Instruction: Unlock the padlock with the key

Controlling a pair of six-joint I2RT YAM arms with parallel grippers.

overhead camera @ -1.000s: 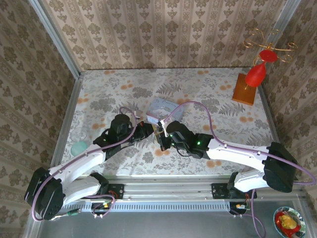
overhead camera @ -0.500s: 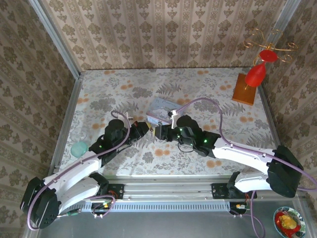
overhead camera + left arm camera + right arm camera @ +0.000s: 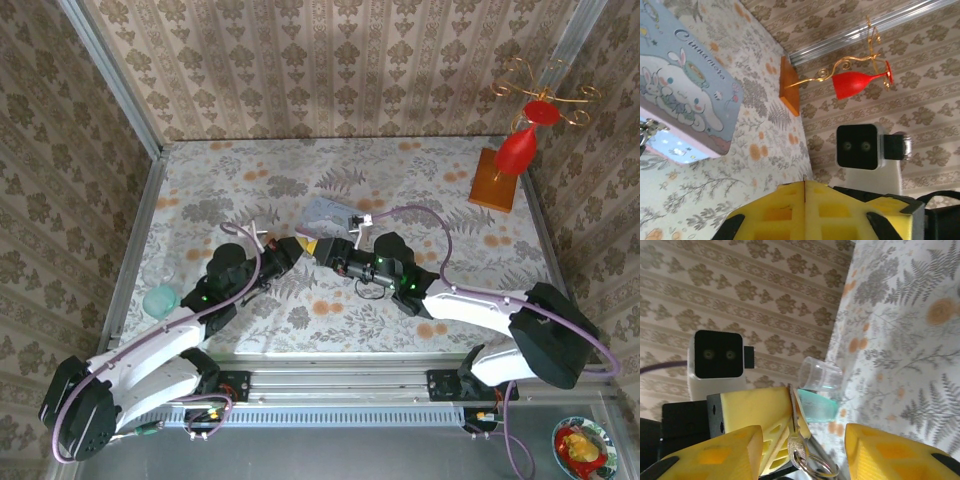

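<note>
Right wrist view: left fingers [image 3: 757,407] are pressed together, with the seam clamped on the blade of the key [image 3: 794,444]. The key is small and silvery. Its head and a split ring [image 3: 812,469] hang clear of the yellow pads. Right fingers [image 3: 715,457] stand apart with a wide gap, one on each side of the key. Neither touches it as far as I can see, and the ring sits nearer the one at picture right.

Containers:
- Blue cartoon tin [image 3: 685,95] lies flat on the tabletop [image 3: 765,150] with its lid on, so the contents are hidden. Small silvery hardware [image 3: 645,127] hangs at its pink side, cropped by the frame edge; can't tell what it is.
- Clear cup [image 3: 821,376] has a teal part touching it. It sits by the left edge of the tabletop, well apart from both sets of fingers; contents unreadable.
- Bowl [image 3: 583,447] sits off the tabletop at the near right corner and holds yellow and red bits.
- Red goblet [image 3: 856,84] is held in a gold wire stand on a wooden base [image 3: 790,85], at the far right corner.

Top external: both sets of fingers meet tip to tip mid-tabletop, just beside the tin's near edge. The key is held there in the left pair.
</note>
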